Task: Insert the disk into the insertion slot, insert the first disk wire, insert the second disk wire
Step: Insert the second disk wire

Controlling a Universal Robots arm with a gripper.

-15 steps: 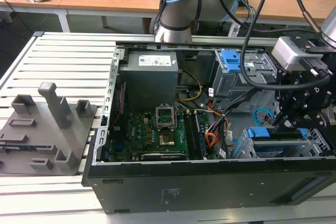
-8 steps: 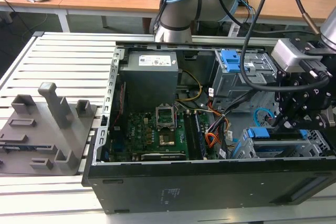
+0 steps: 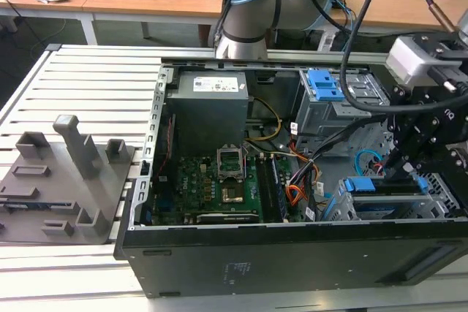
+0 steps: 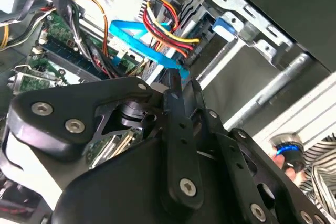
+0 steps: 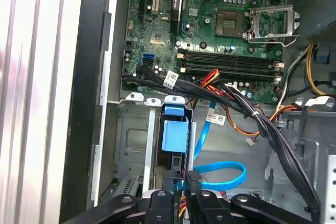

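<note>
- Wooden desks line the back of the room, and an open computer case (image 3: 292,253) lies on a slatted metal bench (image 3: 80,85).
- The disk (image 3: 384,206) sits in the insertion slot (image 3: 344,210), at the case's front corner on the exterior view's right.
- The gripper (image 5: 185,190) hangs just over the second disk wire (image 5: 223,177), its fingers (image 4: 176,90) close together around the wire's plug; whether they clamp it cannot be told.
- The first disk wire (image 4: 168,22) runs to a black plug beside the blue loop, seemingly at the disk's end.

One open computer case (image 3: 292,253), one motherboard (image 3: 212,188), one power supply (image 3: 208,107), two drive cages (image 3: 340,104), one light-blue cable (image 5: 220,174), one grey fixture (image 3: 66,180).
</note>
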